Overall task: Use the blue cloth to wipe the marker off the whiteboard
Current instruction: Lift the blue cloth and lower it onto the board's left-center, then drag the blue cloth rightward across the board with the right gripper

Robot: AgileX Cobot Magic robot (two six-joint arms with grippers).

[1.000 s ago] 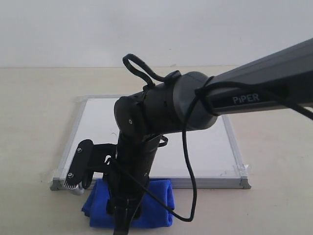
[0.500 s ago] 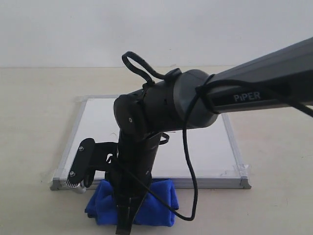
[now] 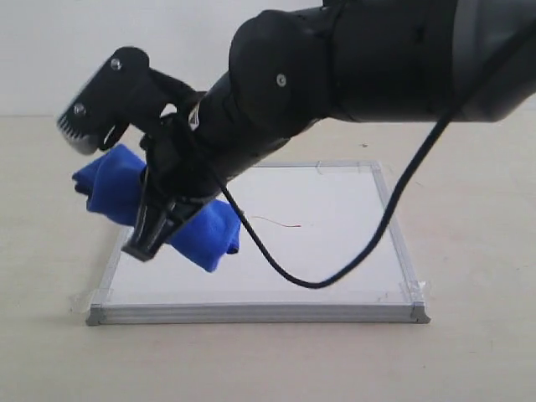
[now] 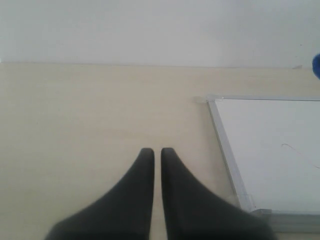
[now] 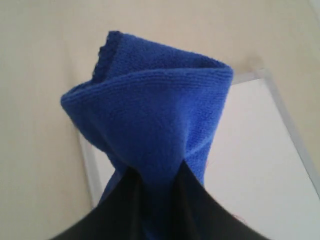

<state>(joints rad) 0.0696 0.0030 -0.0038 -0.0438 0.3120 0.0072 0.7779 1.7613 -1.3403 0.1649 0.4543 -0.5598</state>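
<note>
— Two grippers, so let us take each in turn. What do we see of the right gripper [image 3: 144,244]?

— We see it clamped on the blue cloth [image 3: 107,188], its fingers pinching one bunched fold. In the right wrist view the cloth balloons out beyond the tips. The left gripper [image 4: 156,151] sits off the whiteboard [image 3: 335,251], beyond its left frame, fingers drawn together with only a sliver between them and nothing held.

— And where is the cloth against the whiteboard?

— We place it over the whiteboard's left edge, part of it hanging outside the frame. It looks raised, though we cannot tell for certain that it is clear of the surface. The marker [image 3: 278,223] is a thin line near the whiteboard's middle, apart from the cloth.

— What could go wrong from here?

— We judge the grip the weak point: with one fold held, dragging could pull the cloth free or roll it, so the fingers scrape the whiteboard instead. The line is thin, so a narrow pass may miss it. The cable [image 3: 335,280] loops low over the whiteboard and could catch the frame. Pressing hard might also shift the whiteboard.
</note>
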